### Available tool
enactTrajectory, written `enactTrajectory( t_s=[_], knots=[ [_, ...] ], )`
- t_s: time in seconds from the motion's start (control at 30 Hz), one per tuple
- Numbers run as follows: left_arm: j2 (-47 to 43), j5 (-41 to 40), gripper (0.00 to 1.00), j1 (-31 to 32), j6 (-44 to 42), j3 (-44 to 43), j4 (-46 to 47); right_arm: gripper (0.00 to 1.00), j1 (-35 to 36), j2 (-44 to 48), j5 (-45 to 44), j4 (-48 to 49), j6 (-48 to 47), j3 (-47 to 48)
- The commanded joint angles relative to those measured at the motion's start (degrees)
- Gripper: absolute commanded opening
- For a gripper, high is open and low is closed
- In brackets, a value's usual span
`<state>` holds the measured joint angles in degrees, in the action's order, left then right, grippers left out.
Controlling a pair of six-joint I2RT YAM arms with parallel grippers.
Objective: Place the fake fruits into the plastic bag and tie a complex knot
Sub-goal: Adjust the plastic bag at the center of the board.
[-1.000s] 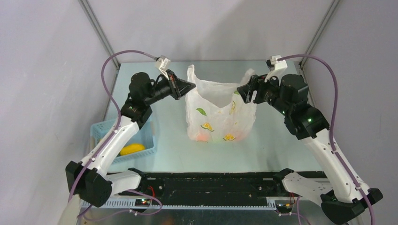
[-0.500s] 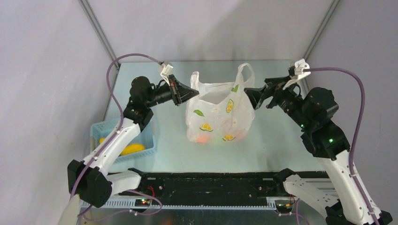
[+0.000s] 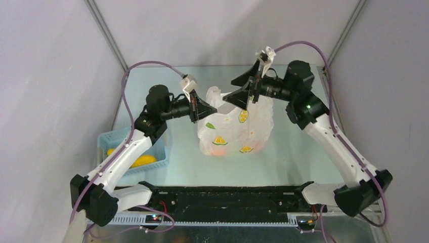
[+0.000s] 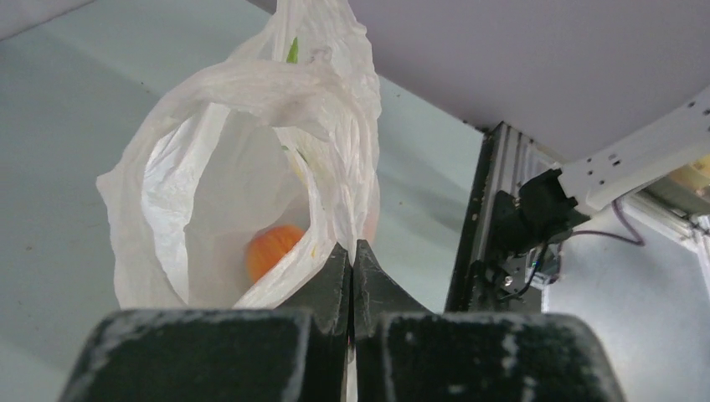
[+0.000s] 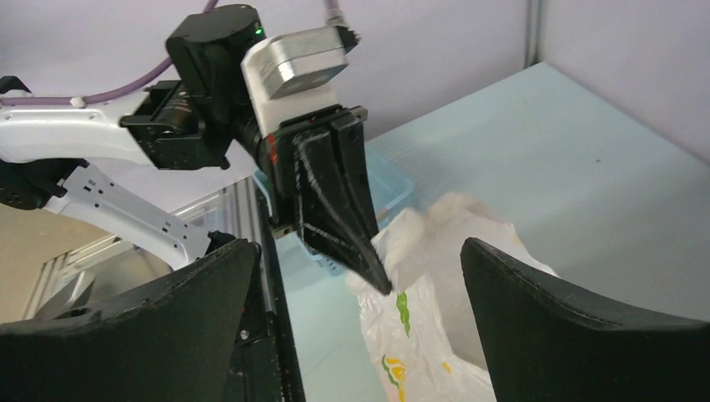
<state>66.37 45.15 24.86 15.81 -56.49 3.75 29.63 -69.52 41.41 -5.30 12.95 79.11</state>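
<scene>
L gripper (image 3: 211,107): jaws clenched on plastic bag (image 3: 230,134), pinching the rim at bag's upper left.
R gripper (image 3: 237,89): jaws spread wide, nothing held, hovering above bag mouth, opp. L gripper.
Bag: upright, mouth open.
Fruits: orange one (image 4: 272,249) inside bag; yellow one (image 3: 142,161) in blue basket (image 3: 116,137), left of bag.

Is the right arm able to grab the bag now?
Probably yes. The right gripper hangs open just above the plastic bag, with nothing between them. The left gripper pinches the bag's rim beside it.
</scene>
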Motion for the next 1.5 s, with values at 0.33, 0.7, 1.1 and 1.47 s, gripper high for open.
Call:
enactTrajectory(
  t_s=[0.33,0.7,1.1,1.47],
  knots=[
    [-3.2,-8.5,0.00,5.7,-13.6,-2.9,-9.9,0.98,0.4,-11.6,2.1,-4.8,2.0,12.2],
    [-3.6,-9.7,0.00,6.9,-14.0,-2.2,-9.2,0.68,0.5,-14.7,-5.1,-16.7,5.3,15.5],
    [-3.6,-10.2,0.00,7.6,-14.4,-2.2,-9.5,0.43,1.4,-17.5,0.2,-17.0,12.2,16.3],
    [-3.7,-10.7,0.00,7.8,-14.6,-2.2,-9.6,0.32,2.0,-18.2,1.4,-19.3,12.2,17.1]
  ],
)
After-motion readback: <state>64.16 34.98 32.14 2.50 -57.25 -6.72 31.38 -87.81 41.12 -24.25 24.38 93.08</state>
